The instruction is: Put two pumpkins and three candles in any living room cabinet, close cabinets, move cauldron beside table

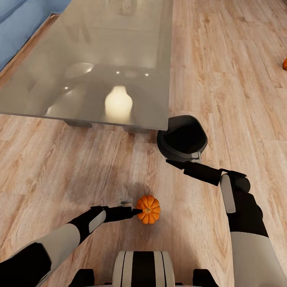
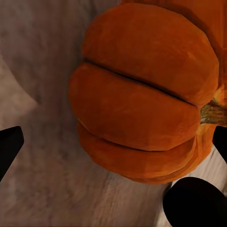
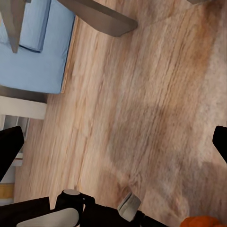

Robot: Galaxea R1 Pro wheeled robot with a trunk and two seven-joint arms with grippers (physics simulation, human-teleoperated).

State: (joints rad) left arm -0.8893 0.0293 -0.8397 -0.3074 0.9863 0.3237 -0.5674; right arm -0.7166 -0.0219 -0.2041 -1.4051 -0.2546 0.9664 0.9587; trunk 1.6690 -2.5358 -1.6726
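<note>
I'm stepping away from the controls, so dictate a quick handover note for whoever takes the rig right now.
Left gripper: open at the small orange ribbed pumpkin on the wood floor, fingers either side of it, not yet closed.
Right gripper: open and empty, beside the round black cauldron.
The cauldron stands on the floor at the corner of the glass-topped coffee table, so that part looks done.
A second orange pumpkin lies on the floor far to the right.
Left to do: both pumpkins and the candles into a cabinet, then close the cabinets.
</note>
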